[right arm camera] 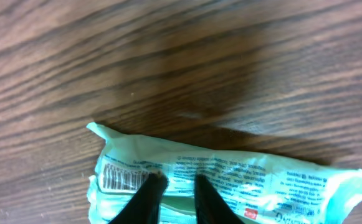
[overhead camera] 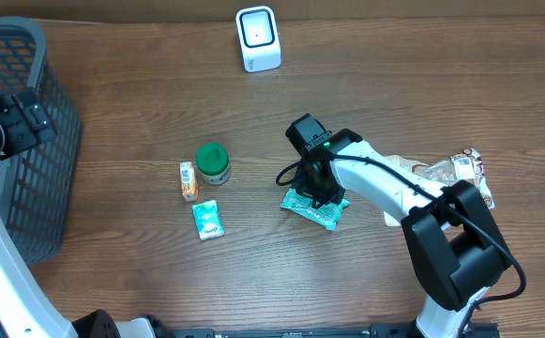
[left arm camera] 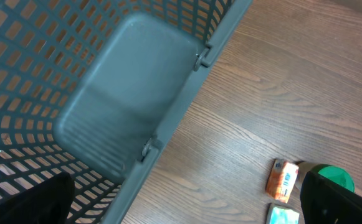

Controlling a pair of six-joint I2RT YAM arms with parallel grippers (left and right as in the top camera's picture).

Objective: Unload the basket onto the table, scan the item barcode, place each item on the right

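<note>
A pale teal flat packet (overhead camera: 330, 217) lies on the wooden table right of centre. In the right wrist view the packet (right arm camera: 274, 180) shows small print and a barcode (right arm camera: 121, 176) at its left end, facing up. My right gripper (right arm camera: 177, 182) points down onto it, its black fingers (right arm camera: 148, 196) a narrow gap apart with their tips resting on the wrapper, gripping nothing. The white scanner (overhead camera: 258, 38) stands at the table's far edge. My left gripper (left arm camera: 184, 211) hangs wide open over the rim of the basket (left arm camera: 131, 81), with nothing between its fingers.
The grey mesh basket (overhead camera: 19, 178) fills the left side. Between it and the packet stand a green-lidded jar (overhead camera: 213, 162), a small orange box (overhead camera: 189, 180) and a small teal sachet (overhead camera: 208, 221). A crinkled snack bag (overhead camera: 461, 170) lies at the right.
</note>
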